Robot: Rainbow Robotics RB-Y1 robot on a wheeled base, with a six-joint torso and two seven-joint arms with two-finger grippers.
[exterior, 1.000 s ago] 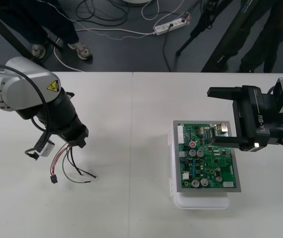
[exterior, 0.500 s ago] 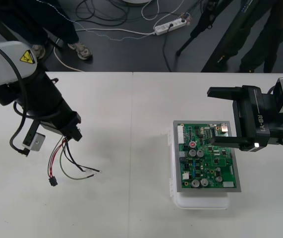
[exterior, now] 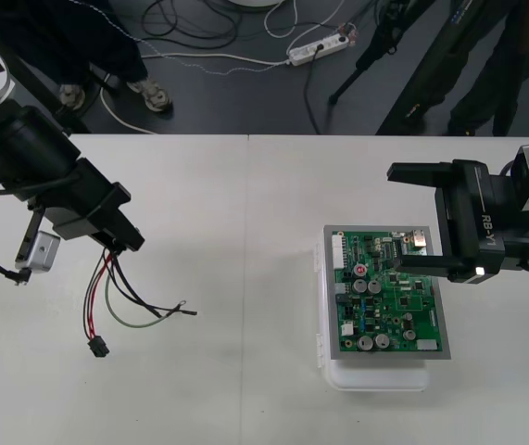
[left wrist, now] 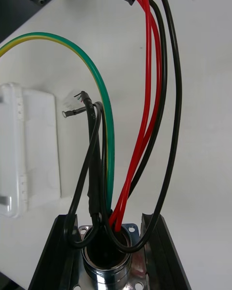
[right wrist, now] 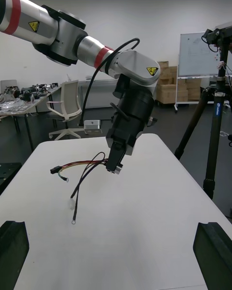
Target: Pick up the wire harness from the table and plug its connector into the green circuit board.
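Observation:
My left gripper point(exterior: 114, 244) is shut on the harness's round metal socket point(left wrist: 107, 251), seen between its fingers point(left wrist: 57, 251) in the left wrist view. The red, black and green wires point(exterior: 107, 297) hang from it above the left part of the table. The small black plug point(exterior: 98, 348) dangles at their low end. The right wrist view shows the left gripper point(right wrist: 116, 162) with the wires point(right wrist: 79, 171) trailing beside it. The green circuit board point(exterior: 389, 293) sits on its white base point(exterior: 375, 375) at the right. My right gripper point(exterior: 431, 222) stands open over the board's far edge.
The table's far edge point(exterior: 245, 136) runs along the top, with dark floor, cables and a power strip point(exterior: 320, 46) beyond. A tripod point(right wrist: 212, 121) stands past the table in the right wrist view.
My left arm has turned and moved up, raising the harness in its gripper. The wires hang from it, with the plug lower and slightly to the left. The right arm has not moved.

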